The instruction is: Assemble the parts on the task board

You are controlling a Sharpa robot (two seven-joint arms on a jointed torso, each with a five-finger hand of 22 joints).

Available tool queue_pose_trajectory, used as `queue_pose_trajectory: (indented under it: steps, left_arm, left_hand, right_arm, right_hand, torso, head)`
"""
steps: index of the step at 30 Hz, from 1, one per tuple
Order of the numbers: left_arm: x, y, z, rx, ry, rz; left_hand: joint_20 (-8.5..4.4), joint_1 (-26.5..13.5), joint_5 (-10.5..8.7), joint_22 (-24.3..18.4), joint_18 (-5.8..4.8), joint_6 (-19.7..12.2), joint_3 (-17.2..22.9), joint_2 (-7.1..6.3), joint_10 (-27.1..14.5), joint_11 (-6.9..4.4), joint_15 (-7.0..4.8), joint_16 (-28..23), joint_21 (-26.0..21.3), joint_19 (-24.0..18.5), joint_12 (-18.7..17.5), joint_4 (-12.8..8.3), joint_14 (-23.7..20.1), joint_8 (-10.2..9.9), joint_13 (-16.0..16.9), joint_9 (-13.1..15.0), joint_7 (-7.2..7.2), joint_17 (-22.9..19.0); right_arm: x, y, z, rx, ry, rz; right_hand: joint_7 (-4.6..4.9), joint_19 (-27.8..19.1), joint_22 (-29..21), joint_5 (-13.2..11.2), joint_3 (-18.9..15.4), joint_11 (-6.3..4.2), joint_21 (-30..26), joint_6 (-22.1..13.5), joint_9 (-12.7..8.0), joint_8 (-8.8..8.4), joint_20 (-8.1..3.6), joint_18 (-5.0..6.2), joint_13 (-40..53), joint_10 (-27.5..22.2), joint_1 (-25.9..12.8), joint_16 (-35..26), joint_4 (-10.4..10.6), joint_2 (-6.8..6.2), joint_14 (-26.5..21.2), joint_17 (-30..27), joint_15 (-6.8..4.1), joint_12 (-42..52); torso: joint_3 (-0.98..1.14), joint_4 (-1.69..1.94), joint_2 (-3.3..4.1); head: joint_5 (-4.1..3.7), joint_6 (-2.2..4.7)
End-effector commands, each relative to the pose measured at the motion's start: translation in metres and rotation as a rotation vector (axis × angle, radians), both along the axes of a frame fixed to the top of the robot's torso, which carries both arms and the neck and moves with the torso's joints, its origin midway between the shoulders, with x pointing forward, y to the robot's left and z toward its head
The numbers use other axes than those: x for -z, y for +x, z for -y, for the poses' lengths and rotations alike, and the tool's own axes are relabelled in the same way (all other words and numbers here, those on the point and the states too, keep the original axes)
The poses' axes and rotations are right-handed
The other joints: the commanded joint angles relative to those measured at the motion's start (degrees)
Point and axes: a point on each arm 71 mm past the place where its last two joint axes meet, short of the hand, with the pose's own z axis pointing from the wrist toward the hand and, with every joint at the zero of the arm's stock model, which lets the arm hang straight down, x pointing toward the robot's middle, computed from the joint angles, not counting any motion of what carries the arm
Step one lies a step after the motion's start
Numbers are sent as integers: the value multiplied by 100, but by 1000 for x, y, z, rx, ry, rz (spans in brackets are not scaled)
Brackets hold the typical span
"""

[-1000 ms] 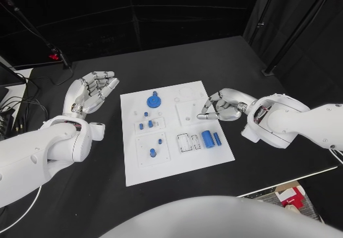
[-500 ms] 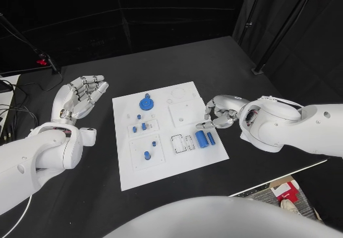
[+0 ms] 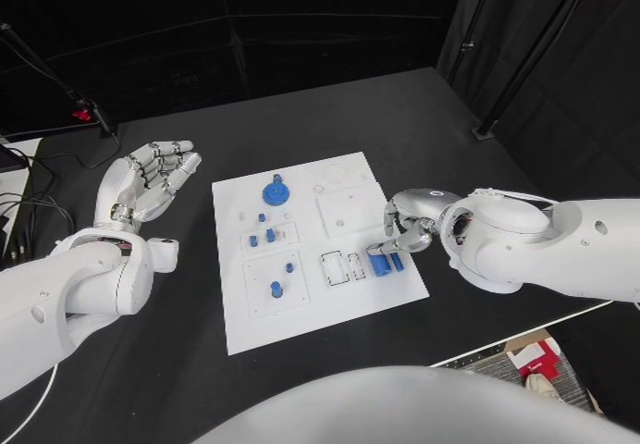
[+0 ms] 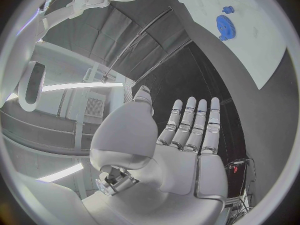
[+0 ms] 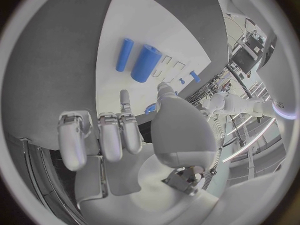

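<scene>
Your task board (image 3: 313, 277) lies at the centre of the black surface (image 3: 160, 370), its long axis running roughly from 12 to 6 o'clock in the head view. At the board's 11 o'clock you see a blue gear (image 3: 274, 193); below it, small blue pegs (image 3: 268, 236) stand in a raised tile, and another blue peg (image 3: 276, 290) stands in the tile at 7 o'clock.

At the board's 3 o'clock edge lie two blue cylinders side by side, the thick cylinder (image 3: 380, 264) and the thin cylinder (image 3: 396, 262); the right wrist view shows them just beyond the fingertips, thick cylinder (image 5: 145, 63) beside thin cylinder (image 5: 124, 54).

Your right hand (image 3: 404, 227) sits over that 3 o'clock edge, fingers curled downward with their tips at the cylinders. You cannot tell from these views whether the fingertips touch a cylinder; in the right wrist view the right hand (image 5: 119, 135) has nothing between fingers and thumb.

Your left hand (image 3: 144, 182) is off the board at its 9 o'clock, over bare surface, palm facing inward, fingers extended and slightly spread, holding nothing; the left wrist view shows the same left hand (image 4: 181, 150) flat and empty.
</scene>
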Motion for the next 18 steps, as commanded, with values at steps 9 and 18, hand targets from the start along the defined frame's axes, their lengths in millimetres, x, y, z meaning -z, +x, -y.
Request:
queue_pose_trajectory:
  steps: [9,18]
  left_arm:
    - [-3,-1,-2,12,-12,34]
    - [-2,-1,-3,9,-11,32]
  left_hand:
    - [9,22,24,-8,-25,-37,-26,57,-38,-16,9,23,32,46,27,4,-49,22,-7,-8,656,-5]
    - [9,29,28,-11,-26,-42,-28,64,-39,-16,10,29,32,45,34,3,-50,26,-7,-9,656,-11]
  right_arm:
    - [9,-8,-7,-20,-78,-94]
    - [12,-8,-12,-29,-73,-118]
  right_hand:
    - [-28,605,1510,-51,71,-60,19,69,8,43,-58,-41,1507,597,-90,14,1,70,595,1508,-54,14]
    - [-47,605,1510,-66,101,-79,19,104,6,52,-71,-41,1507,597,-93,14,-4,133,595,1508,-68,14]
  torso:
    - [-2,-4,-3]
    - [0,2,-2]
  head:
    - [31,-1]
    - [65,-1]
